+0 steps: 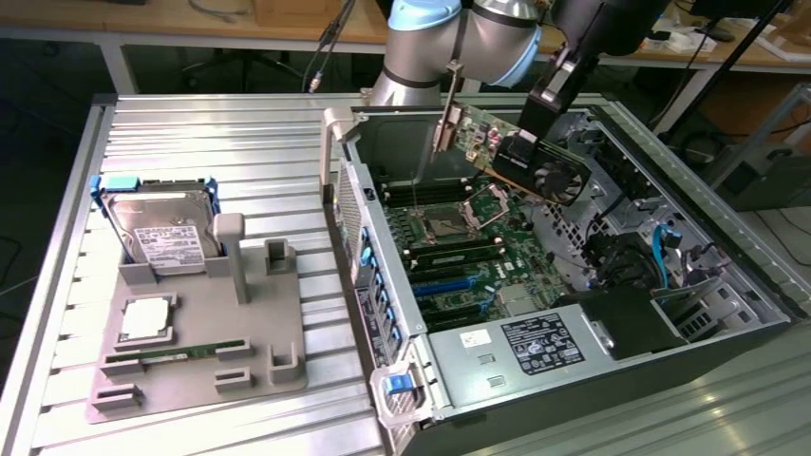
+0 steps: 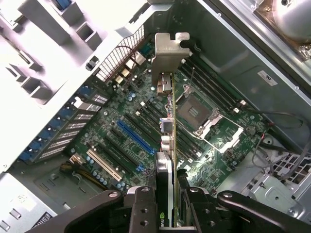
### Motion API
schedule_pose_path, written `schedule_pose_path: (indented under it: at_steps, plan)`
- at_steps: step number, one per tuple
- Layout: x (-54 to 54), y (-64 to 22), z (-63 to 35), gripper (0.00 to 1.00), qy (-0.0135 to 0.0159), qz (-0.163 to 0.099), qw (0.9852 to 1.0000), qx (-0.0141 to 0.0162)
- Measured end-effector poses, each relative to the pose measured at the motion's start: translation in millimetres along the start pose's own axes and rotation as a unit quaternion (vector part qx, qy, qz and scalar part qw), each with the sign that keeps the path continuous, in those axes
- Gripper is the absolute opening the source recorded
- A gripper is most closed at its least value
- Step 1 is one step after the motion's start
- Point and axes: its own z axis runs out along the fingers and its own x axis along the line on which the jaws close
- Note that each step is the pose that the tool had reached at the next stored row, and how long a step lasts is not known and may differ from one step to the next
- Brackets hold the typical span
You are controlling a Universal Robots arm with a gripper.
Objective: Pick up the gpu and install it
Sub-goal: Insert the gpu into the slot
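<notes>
Silver bracket (image 1: 446, 128) leading, the gpu (image 1: 526, 152) hangs clamped in the gripper (image 2: 167, 211) above the motherboard (image 1: 469, 256), inside the open computer case (image 1: 659, 370). The pick-up is done, but the card is not seated and stays clear of the blue slot (image 2: 136, 136). It stands on edge, long axis roughly level, with the bracket toward the exterior view's left.

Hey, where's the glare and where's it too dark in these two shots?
Wrist view: the grey parts holder is washed out to near white, and a bright reflection sits on the motherboard beside the gpu. Exterior view: the slatted table glares in pale bands, while the case is shadowed on the exterior view's right.
</notes>
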Motion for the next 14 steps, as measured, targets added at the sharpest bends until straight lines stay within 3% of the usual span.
schedule_pose_path:
  at_steps: [14]
  plan:
    - [0.0, 0.0, 0.0, 0.27, 0.0021, -0.032, 0.9995, -0.0007]
